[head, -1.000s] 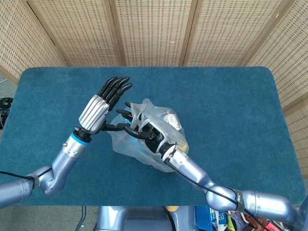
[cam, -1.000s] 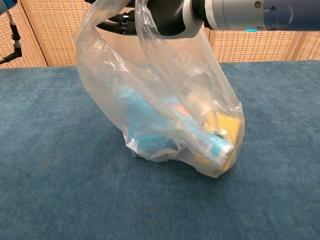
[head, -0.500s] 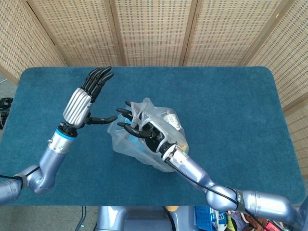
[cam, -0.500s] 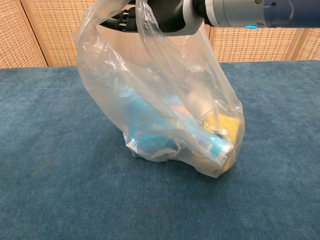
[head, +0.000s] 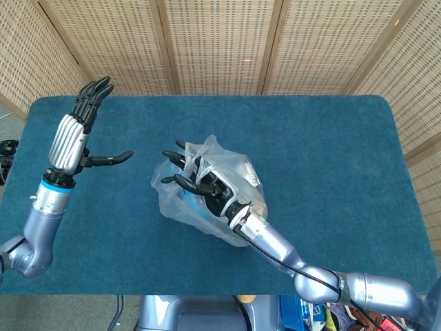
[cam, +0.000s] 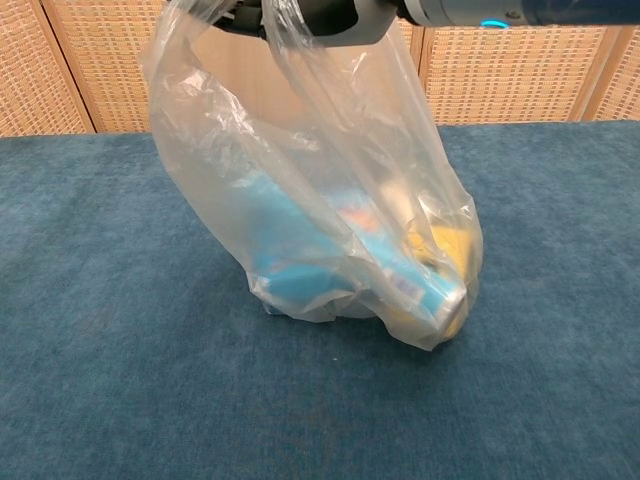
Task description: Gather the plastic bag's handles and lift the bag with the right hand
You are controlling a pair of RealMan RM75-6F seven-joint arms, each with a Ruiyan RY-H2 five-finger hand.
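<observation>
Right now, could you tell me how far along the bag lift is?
Gathering looks done: the right hand has the plastic bag's handles hooked over it, pulling the film taut upward. The left hand is open and well clear to the side. The lift is in hand but hardly begun: the plastic bag with its blue and yellow contents seems to rest on the table.
</observation>
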